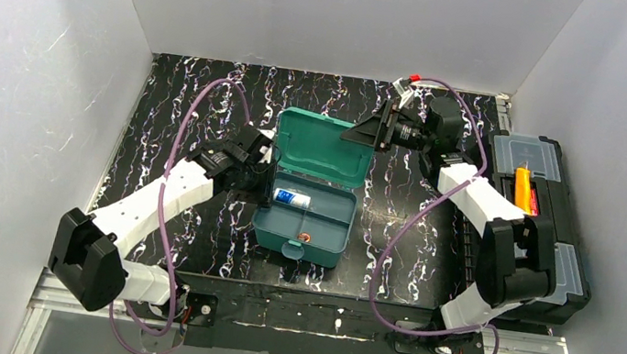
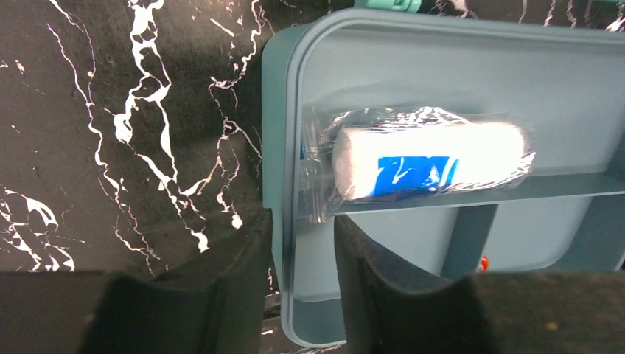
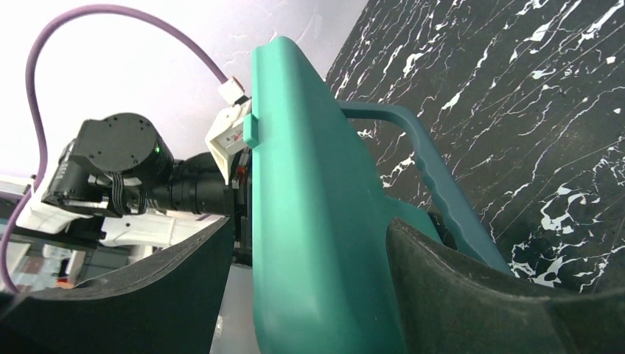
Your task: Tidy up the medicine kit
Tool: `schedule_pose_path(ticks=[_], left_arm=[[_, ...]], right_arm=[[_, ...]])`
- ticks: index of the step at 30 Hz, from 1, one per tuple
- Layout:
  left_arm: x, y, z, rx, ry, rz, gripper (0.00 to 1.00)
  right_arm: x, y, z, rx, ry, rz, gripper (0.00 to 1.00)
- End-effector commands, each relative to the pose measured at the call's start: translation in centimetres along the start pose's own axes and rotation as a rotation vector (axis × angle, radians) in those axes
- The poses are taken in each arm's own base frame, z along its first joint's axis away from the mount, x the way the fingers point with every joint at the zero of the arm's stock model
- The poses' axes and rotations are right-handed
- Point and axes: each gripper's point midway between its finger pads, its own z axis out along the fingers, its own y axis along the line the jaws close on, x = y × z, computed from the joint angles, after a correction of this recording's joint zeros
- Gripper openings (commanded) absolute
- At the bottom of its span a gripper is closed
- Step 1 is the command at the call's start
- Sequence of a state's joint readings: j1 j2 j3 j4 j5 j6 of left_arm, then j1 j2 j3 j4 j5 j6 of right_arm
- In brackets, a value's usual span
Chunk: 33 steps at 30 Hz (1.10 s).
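Though perhaps unpinched, lid (image 3: 317,147) within right tool (image 3: 306,228)

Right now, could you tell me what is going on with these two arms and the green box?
The teal medicine kit sits open with its lid raised. The right pincer straddles the lid, though I cannot tell whether it is clamped. The left pincer straddles the kit's left wall and is open, with a gap showing beside the inner finger. A wrapped white roll with a blue label lies in the inner tray.
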State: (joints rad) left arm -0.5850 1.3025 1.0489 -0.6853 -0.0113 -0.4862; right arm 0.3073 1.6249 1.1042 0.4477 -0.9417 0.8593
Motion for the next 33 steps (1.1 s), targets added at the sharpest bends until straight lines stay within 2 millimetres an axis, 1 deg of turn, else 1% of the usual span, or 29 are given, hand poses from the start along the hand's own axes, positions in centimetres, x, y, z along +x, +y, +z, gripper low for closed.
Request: schedule_pose_path(ticks=[1,3,6,8,12,17,20,24,26,28,30,31,32,33], left_arm=[[-2.8,-1.2,-2.2,0.042,-0.129,-0.025,0.39],[-3.0,-1.4,-2.4,0.052,-0.143,-0.036,0.44],[-3.2,-1.4,-3.4,0.070,-0.180,-0.048,0.47],[-3.4,-1.5,-4.4,0.085,-0.212,-0.053,0.48],[-3.1,-1.1,-7.4,0.116,-0.290,-0.080,0.51],[-1.1,-0.4,-10.2,0.166,-0.340,-0.122,0.53],[0.4,0.4,-11.3,0.174,-0.344,-0.141,0.54],[1.7,1.0,-12.5,0.176,-0.338,-0.140,0.58],[2.1,1.1,-12.8,0.170,-0.318,-0.129,0.58],[1.5,0.9,-13.3,0.177,-0.340,-0.127,0.60],[0.9,0.5,-13.2,0.183,-0.340,-0.114,0.61],[0.3,-0.1,-12.4,0.180,-0.316,-0.101,0.61],[-0.8,-0.7,-12.0,0.182,-0.317,-0.085,0.63],[-1.4,-0.9,-11.7,0.178,-0.319,-0.077,0.64]], right_arm=[[1.1,2.7,-0.6,0.006,0.023,-0.090,0.82],[1.7,3.1,-0.8,0.028,0.031,-0.112,0.82],[2.5,3.8,-1.2,0.056,0.034,-0.144,0.82],[3.0,4.3,-1.5,0.071,0.034,-0.168,0.82],[4.2,4.8,-2.1,0.093,0.036,-0.180,0.82],[5.9,5.2,-2.7,0.106,0.036,-0.185,0.82],[7.2,5.4,-2.9,0.106,0.046,-0.184,0.82],[9.0,6.0,-3.3,0.108,0.060,-0.183,0.82],[10.6,6.7,-4.4,0.147,0.077,-0.203,0.82],[11.4,7.4,-5.7,0.171,0.076,-0.217,0.82],[12.2,8.0,-7.0,0.185,0.061,-0.223,0.83],[13.2,8.1,-8.3,0.219,0.054,-0.206,0.83],[14.2,7.5,-9.3,0.265,0.056,-0.183,0.83],[14.7,7.2,-9.9,0.296,0.051,-0.171,0.83]])
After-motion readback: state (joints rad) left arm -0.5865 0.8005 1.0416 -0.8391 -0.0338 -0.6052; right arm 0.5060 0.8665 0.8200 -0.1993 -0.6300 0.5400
